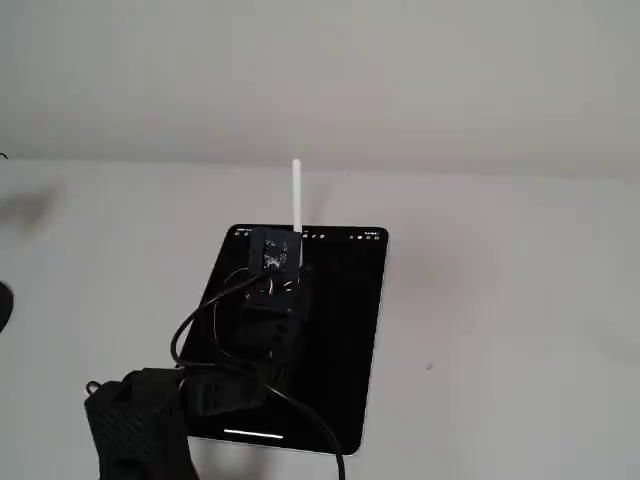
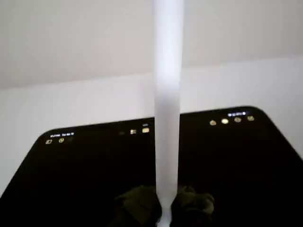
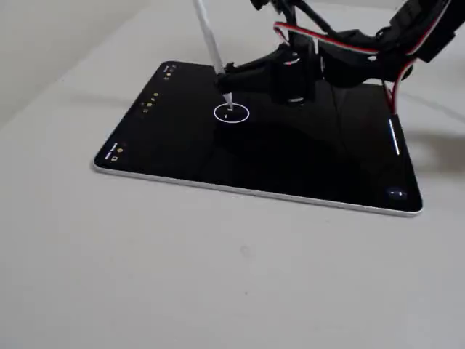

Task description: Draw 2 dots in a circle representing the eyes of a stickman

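White table (image 3: pixel 218 291) carries tablet (image 3: pixel 305 163) (flat).

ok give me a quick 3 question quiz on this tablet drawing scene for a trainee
1. True or false: the stylus tip is inside the circle.
2. What holds the stylus: A) the gripper B) a stand C) nothing.
3. Fill in: the circle is drawn on the black ____.

Key: 1 true. 2 A. 3 tablet screen. The circle only shows in a fixed view from the side; finished dots cannot be made out there.
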{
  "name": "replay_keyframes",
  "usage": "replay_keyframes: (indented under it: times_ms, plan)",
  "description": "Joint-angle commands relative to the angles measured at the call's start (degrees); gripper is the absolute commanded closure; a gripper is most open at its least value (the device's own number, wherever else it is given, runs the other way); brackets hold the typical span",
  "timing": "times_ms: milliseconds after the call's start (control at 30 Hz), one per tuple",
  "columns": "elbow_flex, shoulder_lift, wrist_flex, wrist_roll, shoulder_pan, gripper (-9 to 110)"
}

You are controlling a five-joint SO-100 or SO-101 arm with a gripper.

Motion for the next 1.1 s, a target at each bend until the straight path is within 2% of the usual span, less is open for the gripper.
replay_keyframes:
  times_ms: [0,333,733,1067]
  plan:
    - [-2.29,1.85,0.53,0.7,1.32,102]
    - [-1.58,3.43,1.67,2.29,0.88,102]
    - [-1.05,11.16,7.82,8.79,1.49,102]
    - [-0.7,13.01,8.79,9.05,2.02,102]
